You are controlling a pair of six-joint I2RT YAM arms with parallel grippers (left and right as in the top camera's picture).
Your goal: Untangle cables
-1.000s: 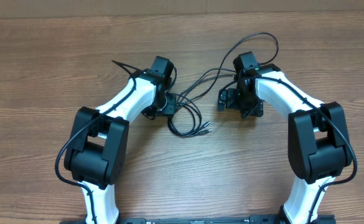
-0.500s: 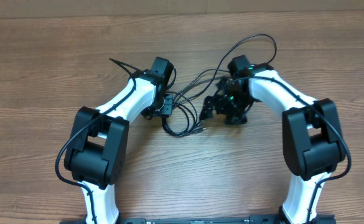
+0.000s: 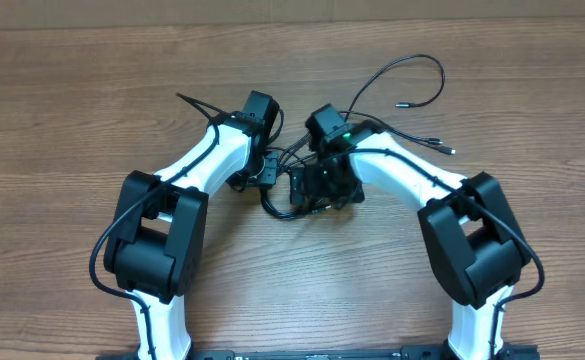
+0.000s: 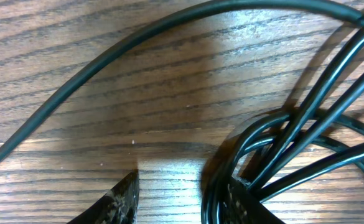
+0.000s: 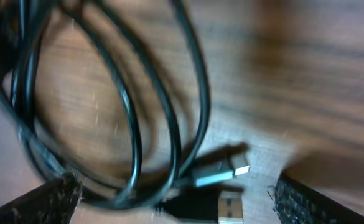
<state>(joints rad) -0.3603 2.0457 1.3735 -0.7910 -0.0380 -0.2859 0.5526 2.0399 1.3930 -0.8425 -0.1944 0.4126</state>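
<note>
Above the tangled cables (image 4: 214,174), the right claw (image 5: 175,196) gapes wide and empty, the left claw (image 4: 182,202) half-open beside them.

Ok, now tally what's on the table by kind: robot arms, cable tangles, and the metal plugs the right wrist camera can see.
Robot arms: 2 (left, right)
Cable tangle: 1, separate cords too knotted to count
Metal-tipped plugs in the right wrist view: 2
Total: 5
</note>
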